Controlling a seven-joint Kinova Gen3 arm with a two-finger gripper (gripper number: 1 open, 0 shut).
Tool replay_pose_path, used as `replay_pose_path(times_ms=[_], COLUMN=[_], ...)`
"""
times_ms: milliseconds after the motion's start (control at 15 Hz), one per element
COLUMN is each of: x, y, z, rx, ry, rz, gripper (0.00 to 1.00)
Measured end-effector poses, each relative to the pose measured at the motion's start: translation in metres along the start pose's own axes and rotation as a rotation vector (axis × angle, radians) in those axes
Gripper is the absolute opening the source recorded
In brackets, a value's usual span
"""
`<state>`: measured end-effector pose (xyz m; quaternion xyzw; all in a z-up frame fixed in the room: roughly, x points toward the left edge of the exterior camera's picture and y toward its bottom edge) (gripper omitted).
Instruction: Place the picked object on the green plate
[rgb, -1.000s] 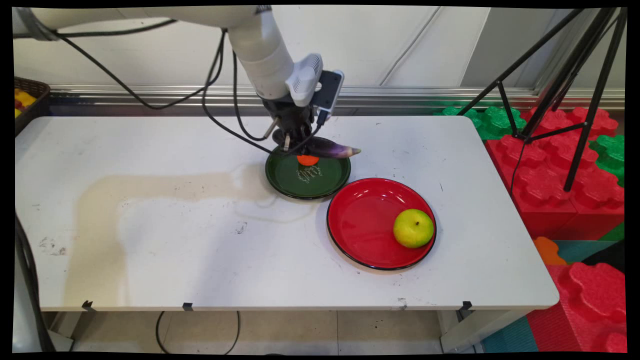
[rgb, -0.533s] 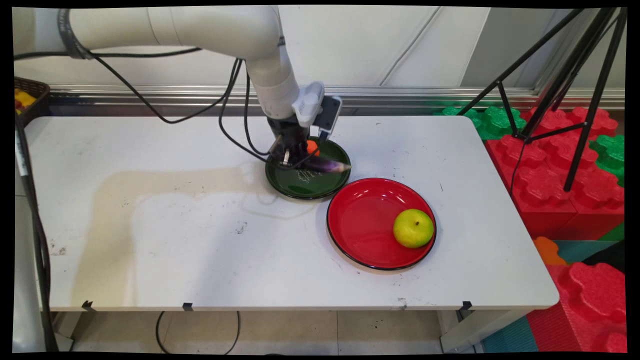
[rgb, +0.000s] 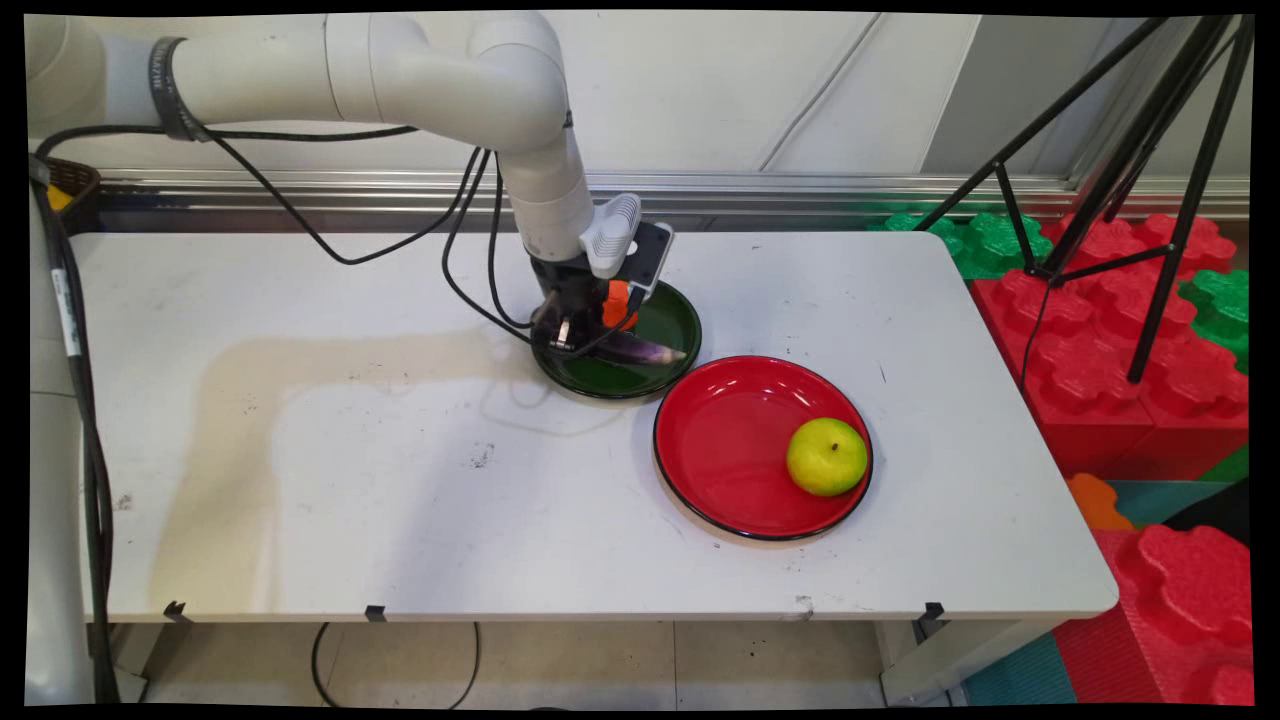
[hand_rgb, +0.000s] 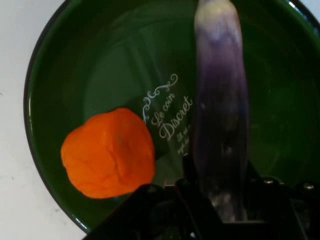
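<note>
While clamped in the tool (rgb: 572, 337), purple eggplant (hand_rgb: 221, 120) over green plate (hand_rgb: 100, 65), orange ball (hand_rgb: 109, 153) beside; red plate (rgb: 720, 440) near.

An eggplant (hand_rgb: 221, 125) and orange (hand_rgb: 109, 153) lie side by side in a plate (hand_rgb: 280, 75).

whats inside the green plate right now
Inside the round dark green plate lie an orange ball-shaped fruit and a long purple eggplant, gripped by the black tool. White lettering shows at the plate's centre; the tool's linkage covers the plate's near part.
</note>
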<state>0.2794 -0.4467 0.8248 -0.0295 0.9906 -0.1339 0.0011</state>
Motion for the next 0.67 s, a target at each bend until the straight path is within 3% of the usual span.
replay_pose_path(times_ms=[267, 333, 667], x=[-0.003, -0.004, -0.012], y=[-0.001, -0.001, -0.001], z=[0.005, 0.004, -0.004], rx=[-0.002, -0.001, 0.015], ry=[0.004, 0.006, 0.028], rz=[0.03, 0.039, 0.08], gripper=[0.0, 1.0, 1.0])
